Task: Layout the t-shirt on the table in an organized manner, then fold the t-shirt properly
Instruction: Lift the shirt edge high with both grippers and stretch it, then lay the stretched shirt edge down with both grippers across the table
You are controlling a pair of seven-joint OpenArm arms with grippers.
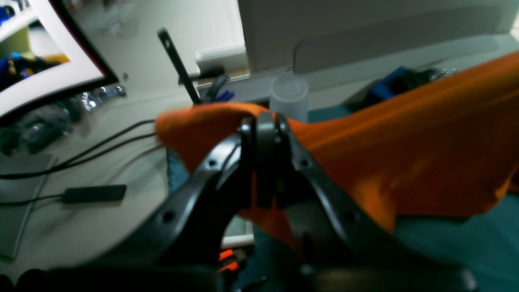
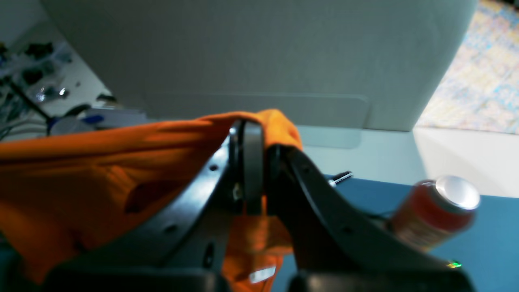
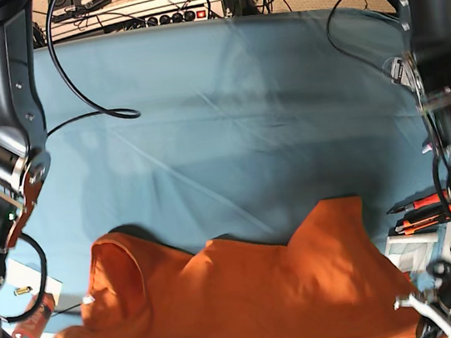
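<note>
Right wrist: right claw [image 2: 253, 162] clamped on t-shirt [image 2: 101, 170], left claw [image 1: 265, 138] likewise, can [image 2: 432, 215] label unreadable

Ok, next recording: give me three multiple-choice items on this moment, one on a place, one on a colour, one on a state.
1. Where on the wide teal-cloth table is the plain orange fabric t-shirt?
A far edge
B near edge
C middle

2. What colour is the drinks can in the right wrist view?
A red
B green
C yellow

3. How is the shirt held?
A left gripper only
B right gripper only
C both, each shut on fabric

Answers: 1 B, the shirt spans the near edge between the arms. 2 A, its body is red. 3 C, each wrist view shows jaws pinching orange cloth.
</note>
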